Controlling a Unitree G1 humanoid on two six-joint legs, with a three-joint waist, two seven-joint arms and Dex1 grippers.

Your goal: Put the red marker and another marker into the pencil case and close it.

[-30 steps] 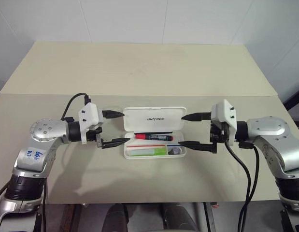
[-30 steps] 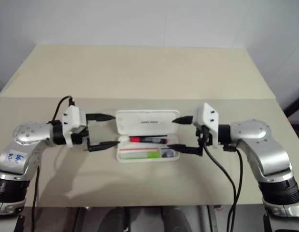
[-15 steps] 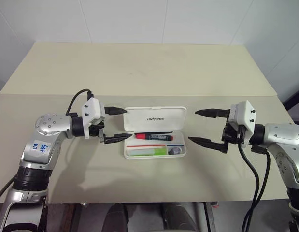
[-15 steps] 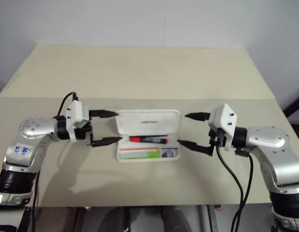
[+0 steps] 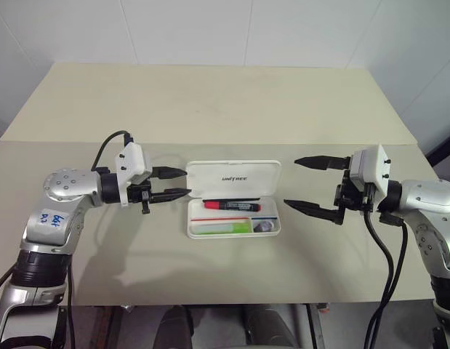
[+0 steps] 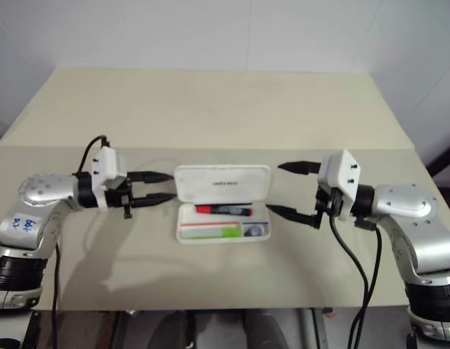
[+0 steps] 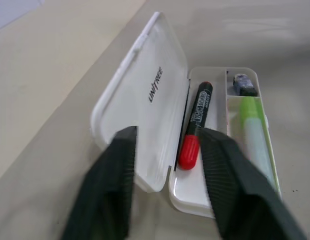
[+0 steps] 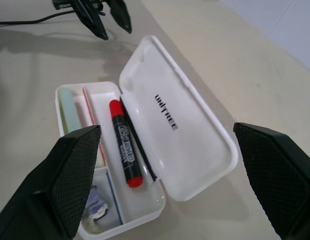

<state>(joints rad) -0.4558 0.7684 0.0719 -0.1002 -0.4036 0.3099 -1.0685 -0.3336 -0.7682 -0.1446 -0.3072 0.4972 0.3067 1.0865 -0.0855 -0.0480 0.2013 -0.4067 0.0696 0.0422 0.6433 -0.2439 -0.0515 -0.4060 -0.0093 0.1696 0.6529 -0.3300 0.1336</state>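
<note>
The white pencil case (image 5: 234,178) lies open at the table's middle, lid tipped back. The red marker (image 5: 232,206) rests in the tray's rear slot and the light green marker (image 5: 221,227) in the front one. My left gripper (image 5: 184,182) hovers just left of the case, pointing at its left end, fingers open by a narrow gap with nothing between them. My right gripper (image 5: 291,182) is a short way off the case's right end, open wide and empty. From the left wrist the lid (image 7: 149,100) and red marker (image 7: 197,125) lie ahead of the fingers (image 7: 112,190).
A small dark grey stub (image 5: 264,227) sits in the tray's right compartment. The beige table (image 5: 210,102) stretches far behind the case, with a seam (image 5: 79,141) across it. Its front edge (image 5: 210,302) is near. Black cables (image 5: 374,247) hang from both wrists.
The left gripper's fingers have narrowed from wide open to a small gap and drawn slightly away from the case. The right gripper has backed off from the case's right end, staying open.
</note>
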